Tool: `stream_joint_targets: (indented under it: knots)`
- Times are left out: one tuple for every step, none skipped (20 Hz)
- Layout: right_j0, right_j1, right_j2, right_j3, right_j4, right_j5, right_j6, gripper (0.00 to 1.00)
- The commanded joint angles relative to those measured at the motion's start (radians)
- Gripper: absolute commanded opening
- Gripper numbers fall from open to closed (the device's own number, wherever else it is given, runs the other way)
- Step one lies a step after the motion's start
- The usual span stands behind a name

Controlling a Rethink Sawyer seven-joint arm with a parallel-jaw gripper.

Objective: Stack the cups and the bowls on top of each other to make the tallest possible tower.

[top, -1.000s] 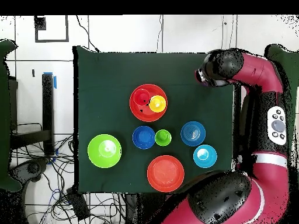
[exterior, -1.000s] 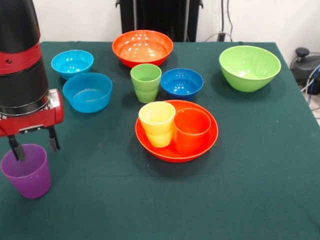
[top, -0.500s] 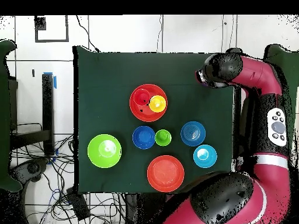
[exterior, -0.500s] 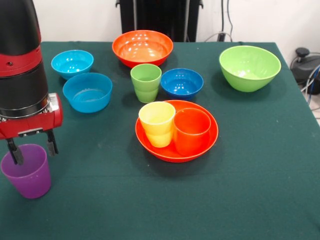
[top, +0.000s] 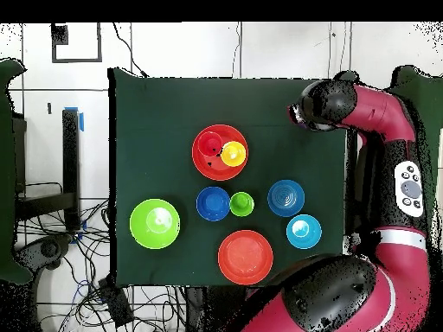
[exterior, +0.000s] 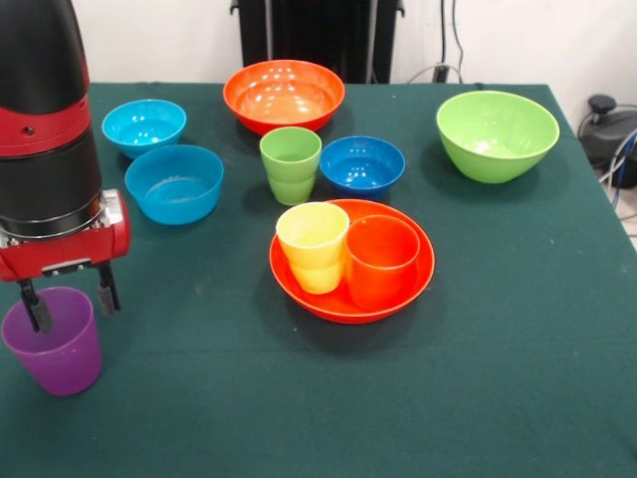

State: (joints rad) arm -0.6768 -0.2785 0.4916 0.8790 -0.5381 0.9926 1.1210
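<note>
front view: we see the pincer (exterior: 68, 303) open astride the rim of the purple cup (exterior: 55, 342) at the desk's (exterior: 518, 329) near left corner. we judge the cup light, stiff, slippery; grip its wall just below the rim.

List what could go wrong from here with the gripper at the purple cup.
The gripper hangs open at the purple cup, one finger inside and one to the right of its rim; an off-centre close may tip it. The cup sits near the table's edge, so a nudge could push it off.
</note>
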Motion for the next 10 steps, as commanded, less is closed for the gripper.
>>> stream_joint_targets:
  knots:
    - [-0.003,-0.017,0.006,0.105,-0.015,-0.036,-0.115,1.00]
    - [-0.003,-0.015,0.007,0.106,-0.015,-0.037,-0.116,1.00]
    - [-0.003,-0.011,0.009,0.101,-0.014,-0.037,-0.118,1.00]
    - [-0.003,-0.008,0.010,0.100,-0.013,-0.037,-0.118,1.00]
    - [-0.003,-0.006,0.011,0.100,-0.013,-0.037,-0.118,1.00]
    - [-0.003,-0.005,0.012,0.102,-0.013,-0.040,-0.117,1.00]
    - [-0.004,-0.004,0.012,0.103,-0.013,-0.042,-0.116,1.00]
    - [-0.004,-0.003,0.013,0.103,-0.012,-0.042,-0.114,1.00]
    - [-0.004,-0.001,0.013,0.103,-0.012,-0.042,-0.113,1.00]
    - [-0.003,-0.001,0.012,0.101,-0.013,-0.042,-0.113,1.00]
